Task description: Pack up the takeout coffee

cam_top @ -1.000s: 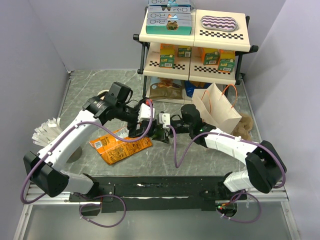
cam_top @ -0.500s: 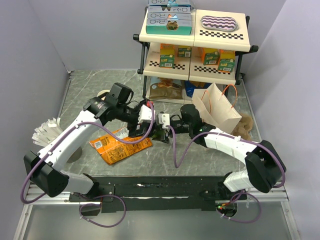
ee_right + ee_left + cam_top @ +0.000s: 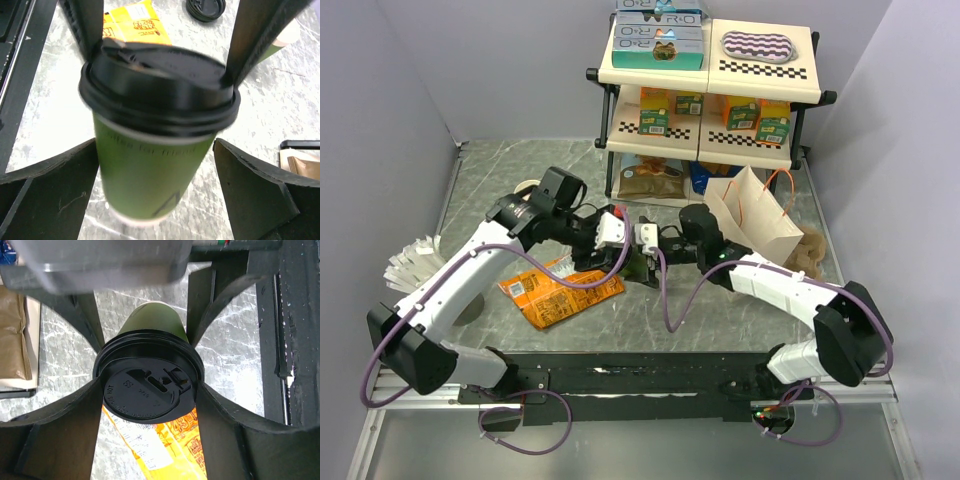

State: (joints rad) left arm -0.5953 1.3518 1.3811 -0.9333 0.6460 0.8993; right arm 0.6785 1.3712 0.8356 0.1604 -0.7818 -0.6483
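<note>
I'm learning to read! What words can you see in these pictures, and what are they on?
"coffee for friend", the end curving out of sight: on the takeout coffee cup.
Black lid: raised marks, too small to read.
Orange snack packet: print too blurred.
Shelf boxes: lettering too small to read.

Both arms reach inward and meet over mid-table, wrists nearly nose to nose.

Left arm: runs up from its base, bends at a raised elbow, forearm angled down toward centre. Left end effector (image 3: 623, 258) has both fingers (image 3: 60, 440) pressed to the lid rim of the takeout coffee (image 3: 149, 392), one on each side.

Right arm: stretched low and leftward, elbow out by the base. Right end effector (image 3: 645, 255) is spread wide, fingers (image 3: 50, 190) flanking the cup body, a gap showing on either side.
</note>
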